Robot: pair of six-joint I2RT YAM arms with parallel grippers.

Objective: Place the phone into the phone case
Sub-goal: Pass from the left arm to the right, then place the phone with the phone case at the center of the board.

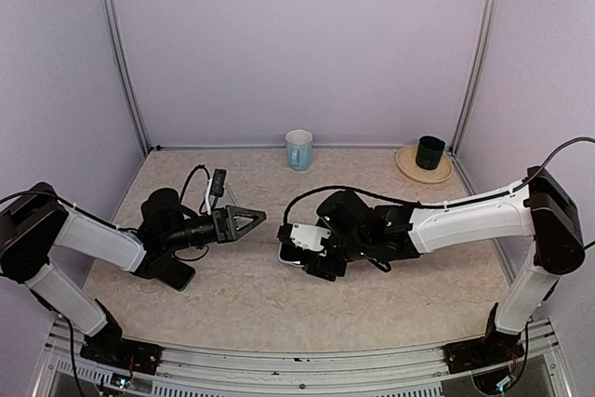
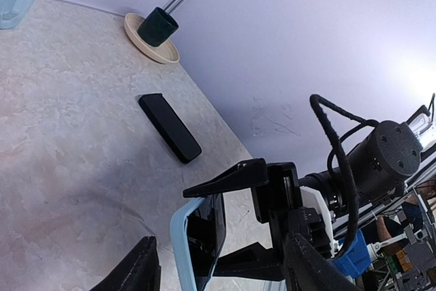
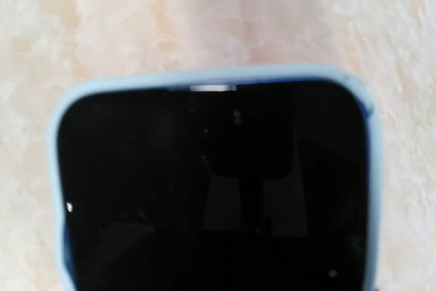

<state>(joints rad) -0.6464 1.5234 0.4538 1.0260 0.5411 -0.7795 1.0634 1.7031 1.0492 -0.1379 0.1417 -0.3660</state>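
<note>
The phone (image 3: 211,195) has a black screen and sits inside the light-blue phone case (image 3: 204,76), filling the right wrist view. My right gripper (image 1: 299,250) is shut on them. In the left wrist view its black fingers (image 2: 225,178) bracket the case (image 2: 180,236) above and below, with the phone (image 2: 208,233) tilted on its edge. My left gripper (image 1: 251,218) points at the phone from the left, a short gap away. It is open and holds nothing. Its own fingertips (image 2: 139,267) stand wide apart at the bottom of the left wrist view.
A pale blue mug (image 1: 298,149) stands at the back centre. A dark green cup (image 1: 429,152) sits on a tan saucer at the back right. A flat black slab (image 2: 170,127) lies on the table beyond the phone. Another black flat object (image 1: 172,272) lies under my left arm.
</note>
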